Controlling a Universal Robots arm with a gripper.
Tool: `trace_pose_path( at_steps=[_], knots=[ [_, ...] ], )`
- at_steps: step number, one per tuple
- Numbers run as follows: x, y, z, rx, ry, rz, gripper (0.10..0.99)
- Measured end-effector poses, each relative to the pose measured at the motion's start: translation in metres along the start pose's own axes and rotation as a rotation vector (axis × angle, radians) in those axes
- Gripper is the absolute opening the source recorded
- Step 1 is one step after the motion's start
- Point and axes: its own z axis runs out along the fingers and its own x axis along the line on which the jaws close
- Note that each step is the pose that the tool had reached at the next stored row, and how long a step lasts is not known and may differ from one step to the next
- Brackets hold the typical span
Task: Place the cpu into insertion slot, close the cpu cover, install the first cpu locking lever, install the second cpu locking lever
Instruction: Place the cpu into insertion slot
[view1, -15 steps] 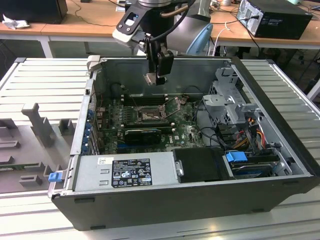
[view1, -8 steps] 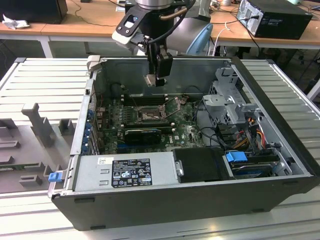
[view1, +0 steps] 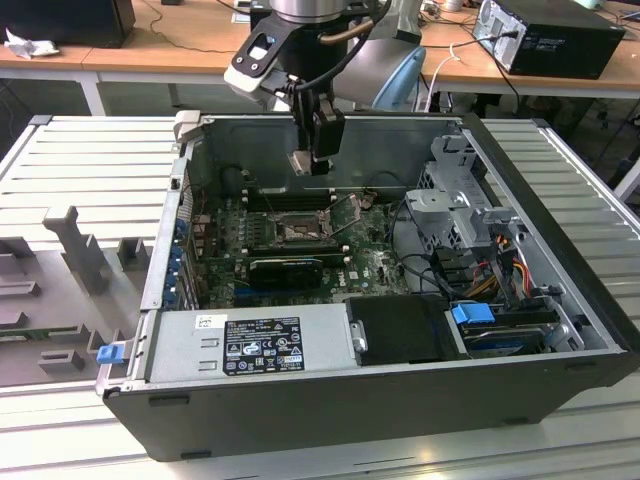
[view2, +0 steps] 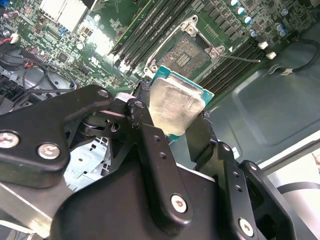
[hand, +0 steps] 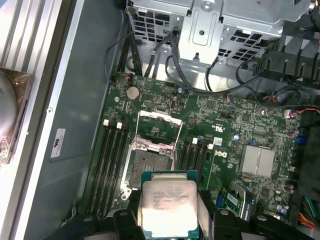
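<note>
Pincer clamps the cpu above the apparently open insertion slot

Fingers grip the cpu above the insertion slot.

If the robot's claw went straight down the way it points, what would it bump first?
Most likely the insertion slot or the green board right beside it. The gripper hangs above them, shut on the cpu, so the chip would touch first. Exact alignment is unclear.
</note>
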Motion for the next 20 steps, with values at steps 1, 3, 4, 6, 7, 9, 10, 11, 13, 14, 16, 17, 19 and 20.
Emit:
trace_pose_path(
  at_steps=[1, 3, 4, 6, 7, 9, 10, 11, 13, 14, 16, 17, 19, 20],
  knots=[
    [0.0000, 0.0000, 0.0004, 0.000, 0.0000, 0.000, 0.529],
    [0.0000, -0.0001, 0.0012, 0.000, -0.0001, 0.002, 0.529],
    [0.0000, -0.0001, 0.0016, 0.000, -0.0001, 0.002, 0.529],
    [0.0000, -0.0002, 0.0023, 0.000, -0.0002, 0.003, 0.529],
    [-0.0001, -0.0002, 0.0028, 0.000, -0.0002, 0.003, 0.529],
    [-0.0001, -0.0003, 0.0035, 0.000, -0.0003, 0.004, 0.529],
    [-0.0001, -0.0003, 0.0038, 0.000, -0.0003, 0.004, 0.529],
    [-0.0001, -0.0004, 0.0044, 0.000, -0.0004, 0.005, 0.529],
    [-0.0001, -0.0005, 0.0057, 0.000, -0.0005, 0.006, 0.529],
    [-0.0001, -0.0005, 0.0060, 0.000, -0.0005, 0.006, 0.529],
    [-0.0001, -0.0006, 0.0067, 0.000, -0.0006, 0.007, 0.529],
    [-0.0001, -0.0006, 0.0070, 0.000, -0.0006, 0.007, 0.529],
    [-0.0001, -0.0006, 0.0078, 0.000, -0.0006, 0.008, 0.529],
    [-0.0002, -0.0007, 0.0084, 0.000, -0.0008, 0.009, 0.529]
  ],
)
